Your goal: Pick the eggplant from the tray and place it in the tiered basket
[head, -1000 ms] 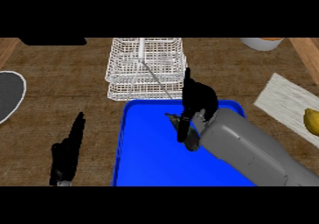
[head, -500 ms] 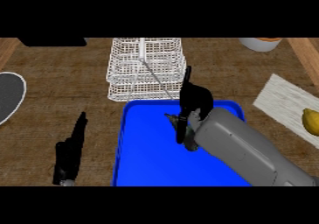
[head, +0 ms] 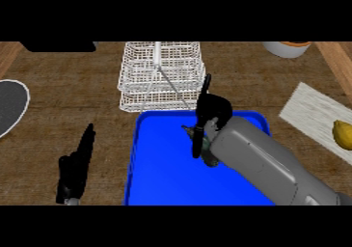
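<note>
Right hand is sitting over the far right part of the blue tray, just short of the basket. Fingers are still open and extended; one finger is sticking up toward the basket's near right corner. A thin dark shape, the hand's own thumb or finger, is hanging down, just left of the wrist, over the tray. The hand and forearm are hiding the eggplant on the tray, so I can't tell its outline.

Left hand is resting on the counter left of the tray, fingers straight and pressed together, pointing away from the robot.

Tray: smooth, flat, rectangular, rounded corners, low rim. Basket: white wire mesh, square tiers, centre post, standing touching or just beyond the tray's far edge. Counter: brown wood grain. Dark round plate is showing at the left edge. Pale woven mat at right is carrying a yellow lemon. White bowl is showing at the far right.
</note>
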Controlling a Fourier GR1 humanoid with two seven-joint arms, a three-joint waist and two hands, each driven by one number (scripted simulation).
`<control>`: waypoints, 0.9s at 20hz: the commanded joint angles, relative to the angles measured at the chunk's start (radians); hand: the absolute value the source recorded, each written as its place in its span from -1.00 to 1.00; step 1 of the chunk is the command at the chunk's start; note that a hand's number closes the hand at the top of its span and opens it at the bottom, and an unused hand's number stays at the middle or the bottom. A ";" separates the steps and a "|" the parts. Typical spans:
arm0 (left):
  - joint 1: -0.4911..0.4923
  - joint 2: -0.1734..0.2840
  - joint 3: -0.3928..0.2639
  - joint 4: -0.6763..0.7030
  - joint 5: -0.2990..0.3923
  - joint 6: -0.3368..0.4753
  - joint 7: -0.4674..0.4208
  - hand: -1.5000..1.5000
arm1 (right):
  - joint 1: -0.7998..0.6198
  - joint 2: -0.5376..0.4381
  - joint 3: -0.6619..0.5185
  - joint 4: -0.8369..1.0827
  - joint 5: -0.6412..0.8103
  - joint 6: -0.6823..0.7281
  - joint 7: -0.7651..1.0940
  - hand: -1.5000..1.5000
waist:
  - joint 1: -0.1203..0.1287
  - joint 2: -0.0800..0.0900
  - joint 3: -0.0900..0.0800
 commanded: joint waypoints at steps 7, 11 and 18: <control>0.016 0.004 0.001 0.006 0.003 -0.018 0.014 0.00 | -0.022 0.093 0.003 0.143 -0.059 0.104 0.183 -1.00 | 0.025 0.034 -0.001; 0.027 -0.007 -0.001 -0.004 -0.002 -0.006 0.010 0.00 | 0.030 0.066 0.028 0.111 -0.059 0.122 0.179 -1.00 | 0.009 0.028 -0.001; 0.004 -0.008 0.014 0.006 -0.006 -0.006 0.008 0.00 | 0.059 0.070 0.026 0.176 -0.041 0.082 0.118 -1.00 | 0.011 0.033 0.000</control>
